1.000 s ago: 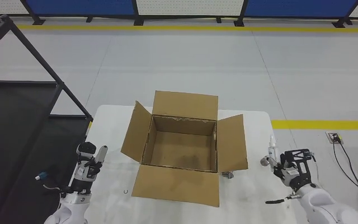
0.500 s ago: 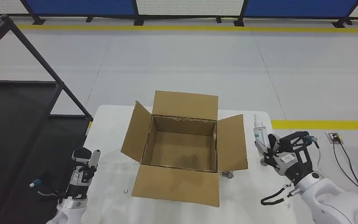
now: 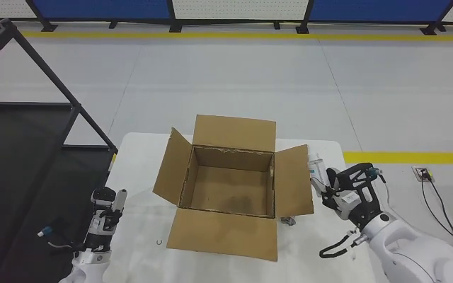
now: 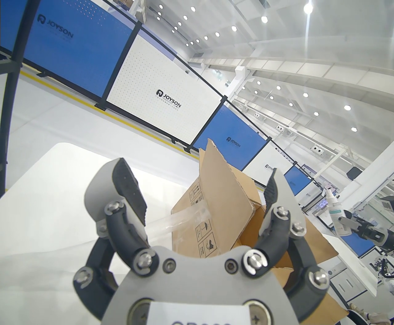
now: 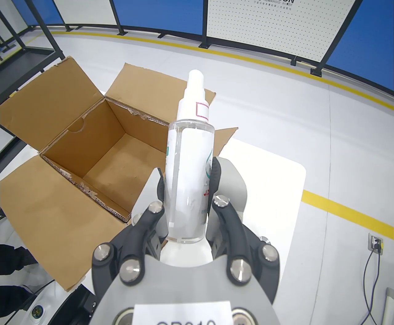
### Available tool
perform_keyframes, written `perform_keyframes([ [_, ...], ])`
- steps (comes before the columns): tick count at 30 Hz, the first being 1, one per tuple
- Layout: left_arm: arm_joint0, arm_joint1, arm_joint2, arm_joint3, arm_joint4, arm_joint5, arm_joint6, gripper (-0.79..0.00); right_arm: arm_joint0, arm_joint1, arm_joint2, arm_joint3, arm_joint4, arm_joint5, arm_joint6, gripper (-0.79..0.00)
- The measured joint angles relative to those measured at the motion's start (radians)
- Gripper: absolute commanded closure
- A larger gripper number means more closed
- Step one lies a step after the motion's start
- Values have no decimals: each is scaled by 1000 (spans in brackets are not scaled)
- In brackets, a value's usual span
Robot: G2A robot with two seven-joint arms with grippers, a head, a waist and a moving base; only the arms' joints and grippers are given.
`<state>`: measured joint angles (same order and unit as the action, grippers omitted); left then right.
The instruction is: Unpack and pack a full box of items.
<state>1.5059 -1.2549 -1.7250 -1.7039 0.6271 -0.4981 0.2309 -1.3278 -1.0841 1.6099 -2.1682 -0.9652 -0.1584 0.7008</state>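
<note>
Clear, white-capped plastic spray bottle (image 5: 189,138) is pinched low in the right gripper (image 5: 187,167). Left gripper (image 4: 199,170) is spread wide.

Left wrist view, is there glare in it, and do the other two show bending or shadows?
Left wrist view: ceiling lights flare, one throwing a pale streak downward, haze around it. Right wrist view: the far yellow line bows from the wide lens; bottle evenly lit. Top view: soft dark shadow on the box floor, lines straight.
</note>
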Motion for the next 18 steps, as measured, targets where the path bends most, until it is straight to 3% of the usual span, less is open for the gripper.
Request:
perform_keyframes([
  [6, 0, 0, 0, 0, 0, 0, 0, -785, 5, -1, -26, 25, 18, -40, -33, 0],
  [9, 0, 0, 0, 0, 0, 0, 0, -785, 67, -2, -101, 58, 2, -90, -19, 0],
  [18, 0, 0, 0, 0, 0, 0, 0, -785, 460, -49, -500, 234, -70, -109, 199, 0],
])
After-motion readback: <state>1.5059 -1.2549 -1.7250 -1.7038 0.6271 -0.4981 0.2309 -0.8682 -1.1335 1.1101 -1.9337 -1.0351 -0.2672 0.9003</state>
